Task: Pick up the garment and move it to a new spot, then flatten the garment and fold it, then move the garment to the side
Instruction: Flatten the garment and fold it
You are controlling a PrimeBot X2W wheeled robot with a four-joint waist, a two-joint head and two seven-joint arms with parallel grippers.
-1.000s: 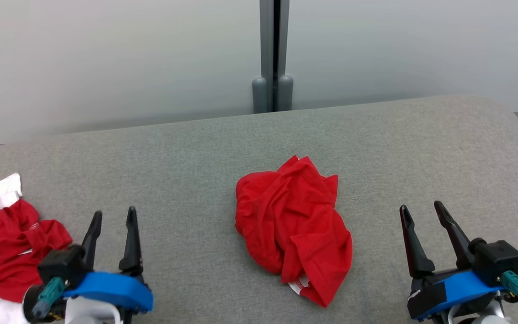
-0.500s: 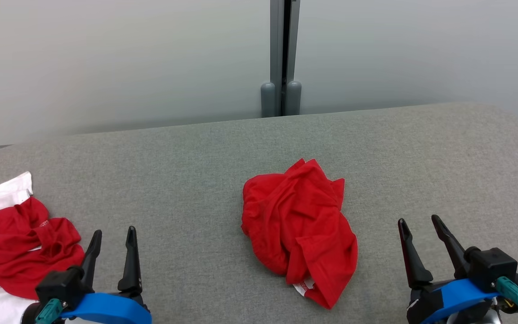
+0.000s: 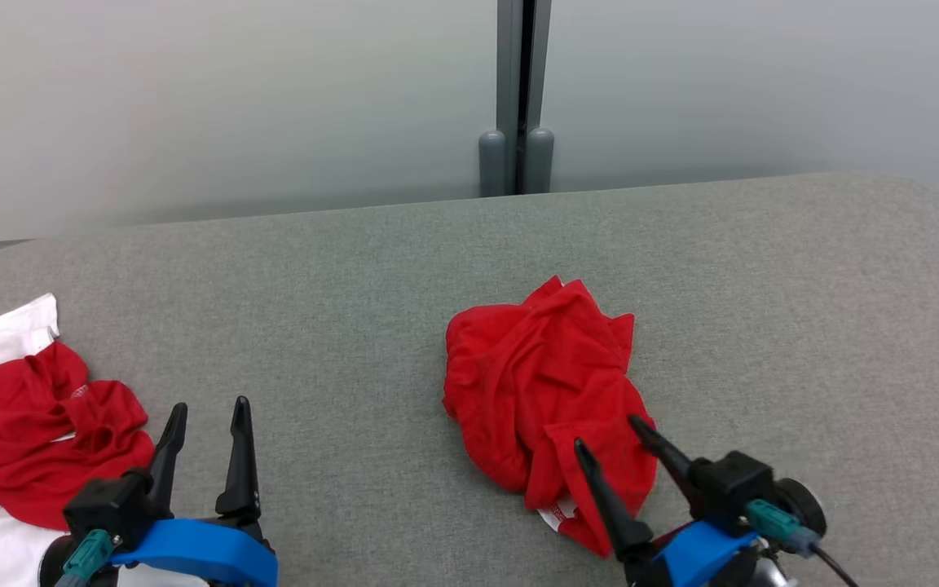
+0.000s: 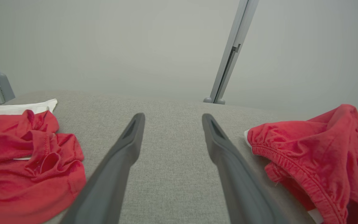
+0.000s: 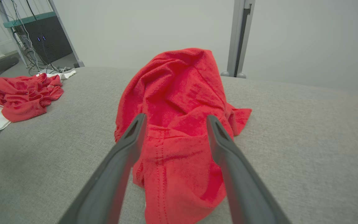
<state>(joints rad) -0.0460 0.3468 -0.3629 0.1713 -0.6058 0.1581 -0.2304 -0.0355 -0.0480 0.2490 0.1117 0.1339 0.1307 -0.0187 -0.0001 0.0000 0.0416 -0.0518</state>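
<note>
Swung inward from the lower right, the right gripper (image 3: pixel 605 432) now hangs over the near end of the crumpled red cloth garment (image 3: pixel 531 375). One grey fabric-covered table (image 3: pixel 339 277) bears two heaps: that garment at its middle and one red-and-white clothing pile (image 3: pixel 21 424) at the far left. Both of the two grippers stand spread apart and empty. The right one's fingers frame the garment. The left gripper (image 3: pixel 210 403) sits well apart from it.
</note>
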